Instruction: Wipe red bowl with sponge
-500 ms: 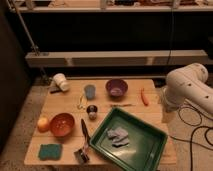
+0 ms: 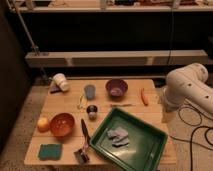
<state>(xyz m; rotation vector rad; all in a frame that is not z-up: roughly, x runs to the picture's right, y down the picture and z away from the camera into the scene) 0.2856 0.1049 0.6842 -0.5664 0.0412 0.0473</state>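
The red bowl [image 2: 62, 124] stands upright at the front left of the wooden table [image 2: 137, 112]. The teal sponge [image 2: 50, 151] lies flat just in front of it, near the table's front left corner. My gripper is in view. It is at the end of the white arm [image 2: 186, 89], beside the table's right edge and far from the bowl and the sponge.
An orange ball [image 2: 43, 124] touches the bowl's left side. A black tool [image 2: 84, 141] lies right of the bowl. A green tray [image 2: 145, 150] holds a grey cloth [image 2: 118, 136]. Behind are a white cup [image 2: 61, 82], blue cup [image 2: 90, 91], purple bowl [image 2: 116, 88] and carrot [image 2: 144, 96].
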